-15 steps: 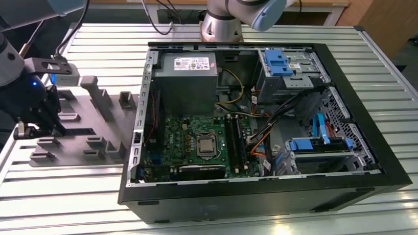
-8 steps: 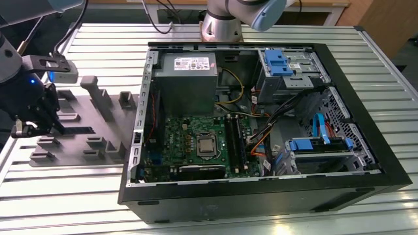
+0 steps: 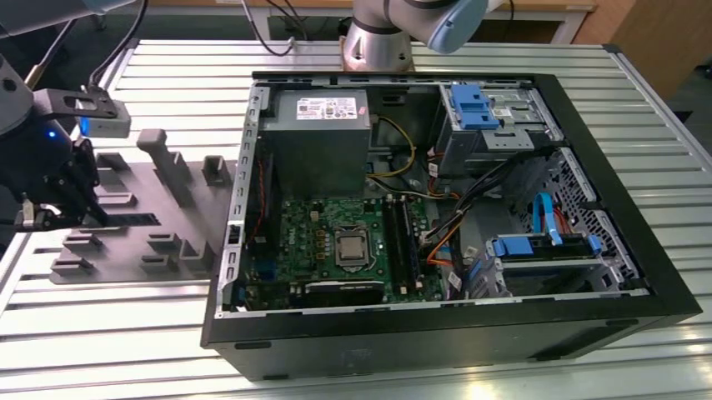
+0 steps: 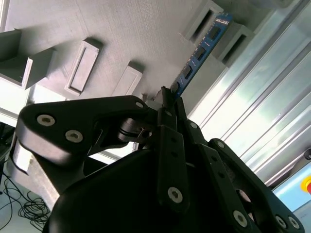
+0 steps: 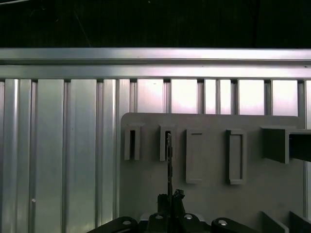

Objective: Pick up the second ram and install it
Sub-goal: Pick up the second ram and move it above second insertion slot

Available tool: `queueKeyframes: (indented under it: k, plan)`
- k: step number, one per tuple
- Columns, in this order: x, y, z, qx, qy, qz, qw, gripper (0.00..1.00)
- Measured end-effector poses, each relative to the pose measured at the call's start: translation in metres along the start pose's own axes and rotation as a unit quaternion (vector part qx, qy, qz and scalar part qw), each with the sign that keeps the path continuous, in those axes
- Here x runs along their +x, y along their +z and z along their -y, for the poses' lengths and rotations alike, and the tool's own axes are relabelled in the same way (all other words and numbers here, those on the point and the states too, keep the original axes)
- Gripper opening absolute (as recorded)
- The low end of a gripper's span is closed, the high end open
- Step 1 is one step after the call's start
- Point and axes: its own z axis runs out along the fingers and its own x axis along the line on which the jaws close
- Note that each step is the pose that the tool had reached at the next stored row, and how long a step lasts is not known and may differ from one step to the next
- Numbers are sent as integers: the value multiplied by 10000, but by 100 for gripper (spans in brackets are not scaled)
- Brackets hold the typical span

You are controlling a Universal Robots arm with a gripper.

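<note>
Heads up, a lot is blocked here. In the second wrist view the gripper (image 4: 167, 98) and its black linkage cover most of the near part of the shot, so the end of the second ram (image 4: 200, 52) that sits between the fingers is hidden. In the exterior view the arm is cut off at that view's left edge, and the fingertips are hard to pick out against the gray holder (image 3: 122, 243). The fingers are drawn together and, as far as I can tell, pinched on one end of the stick, with the rest of it poking straight out past the tips. Its far end sits right at a pair of raised slot blocks (image 4: 206, 14) on the holder. I can't tell if it's seated in them or just above. In the first wrist view the stick is edge-on, just a thin dark line running from the fingertips out to one of the narrow slots. Looks-wise it's thin, flat and narrow, a blue board with a row of dark chips along its face. It's over the holder at the exterior view's left, well apart from the open computer case (image 3: 445, 337) and its motherboard (image 3: 323, 242). Everything sits on a slatted metal table (image 3: 189, 83).
</note>
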Motion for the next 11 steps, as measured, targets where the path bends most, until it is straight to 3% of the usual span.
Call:
queueKeyframes:
  k: [11]
  plan:
    - [-1,-69,0,1,0,0,10000,14]
